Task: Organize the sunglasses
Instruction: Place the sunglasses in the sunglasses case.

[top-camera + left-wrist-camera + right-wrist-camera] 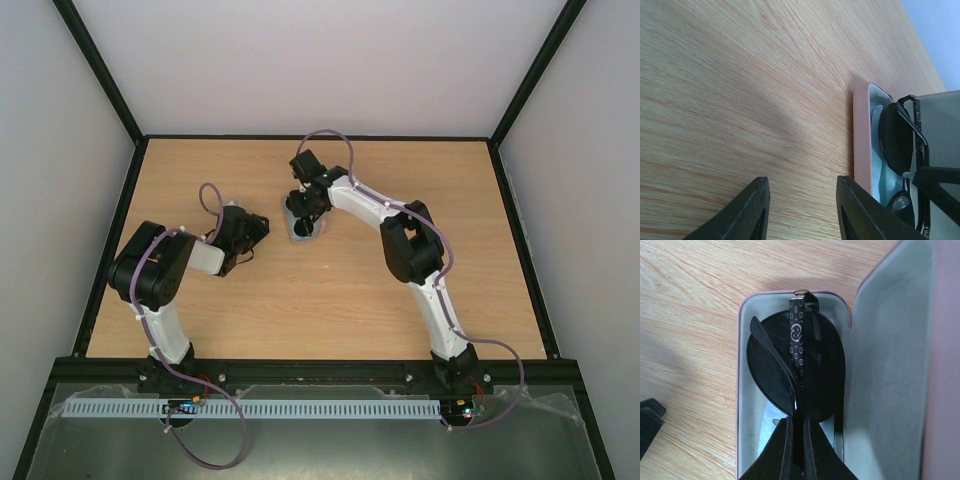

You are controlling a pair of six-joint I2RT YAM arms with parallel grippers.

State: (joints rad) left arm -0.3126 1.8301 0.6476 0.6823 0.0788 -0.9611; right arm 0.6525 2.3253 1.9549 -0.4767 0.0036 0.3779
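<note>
Right pincer [798,426] is clenching the round dark-lensed wire-framed sunglasses [816,351] inside the open pink oblong case [890,365] (grey-lined); I'm seeing left pincer [802,184] spread.

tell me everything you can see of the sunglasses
The sunglasses are a small folded pair with round dark lenses and a thin dark frame. One temple arm crosses the upper lens and carries a pale oval pattern and a round logo. They lie in the open pink case on its grey lining, with a light blue cloth showing beneath. The right gripper appears to pinch their near edge.
</note>
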